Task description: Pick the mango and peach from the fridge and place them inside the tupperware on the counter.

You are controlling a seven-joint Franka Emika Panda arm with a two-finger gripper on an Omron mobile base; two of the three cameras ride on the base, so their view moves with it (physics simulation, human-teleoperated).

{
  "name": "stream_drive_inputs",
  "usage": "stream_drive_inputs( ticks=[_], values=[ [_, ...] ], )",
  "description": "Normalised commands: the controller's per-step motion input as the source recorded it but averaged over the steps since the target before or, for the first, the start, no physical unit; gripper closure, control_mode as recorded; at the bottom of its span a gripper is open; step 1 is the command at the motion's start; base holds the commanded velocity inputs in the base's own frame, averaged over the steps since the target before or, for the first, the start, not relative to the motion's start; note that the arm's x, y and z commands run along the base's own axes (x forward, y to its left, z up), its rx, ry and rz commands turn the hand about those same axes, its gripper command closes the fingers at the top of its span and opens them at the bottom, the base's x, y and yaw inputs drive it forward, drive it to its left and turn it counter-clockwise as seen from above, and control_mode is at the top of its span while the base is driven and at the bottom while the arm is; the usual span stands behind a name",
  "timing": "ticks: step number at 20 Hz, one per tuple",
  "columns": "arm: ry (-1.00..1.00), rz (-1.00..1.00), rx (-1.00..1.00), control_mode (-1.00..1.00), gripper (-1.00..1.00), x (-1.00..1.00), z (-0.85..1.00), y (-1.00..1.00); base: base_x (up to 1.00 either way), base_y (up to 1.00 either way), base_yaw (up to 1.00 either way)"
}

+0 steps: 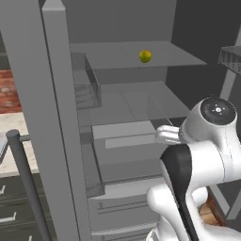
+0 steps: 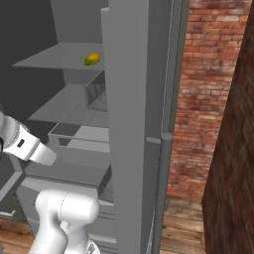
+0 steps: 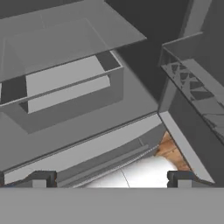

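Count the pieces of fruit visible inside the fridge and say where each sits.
1: the mango, lying on the upper shelf of the fridge, toward the front edge. No peach is in sight; it may be hidden in a drawer or door bin.

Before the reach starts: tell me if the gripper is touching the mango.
Apart. In the hand view the open gripper faces the fridge's lower drawers; the left base view shows the mango alone on an upper shelf.

- Flat, even rendered light; no glare and no bright highlights.
- The fridge interior is dim grey, its back wall grey too.
- Shadows are soft, darkest under the shelves.
- The brick wall looks coarse and pixelated.
- Edges are slightly soft throughout; no lens distortion.
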Motion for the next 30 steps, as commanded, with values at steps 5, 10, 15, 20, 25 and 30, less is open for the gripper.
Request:
stream_drive_inputs(
  ticks=[5, 10, 15, 20, 25, 30],
  values=[
    [0.0, 0.04, -0.09, -1.0, -1.0, 0.32, 0.78, 0.07, 0.0, 0.0, 0.0],
    [0.01, 0.03, -0.05, -1.0, -1.0, 0.54, 0.54, -0.03, 0.0, 0.0, 0.0],
    [-0.02, 0.0, -0.04, -1.0, -1.0, 0.57, 0.21, 0.0, 0.0, 0.0, 0.0],
    [-0.07, 0.01, 0.0, -1.0, -1.0, 0.66, 0.11, 0.0, 0.0, 0.0, 0.0],
    [0.02, 0.01, 0.0, -1.0, -1.0, 0.66, 0.33, 0.0, 0.0, 0.0, 0.0],
    [0.0, 0.03, 0.0, -1.0, -1.0, 0.68, 0.34, 0.0, 0.0, 0.0, 0.0]
  ],
)
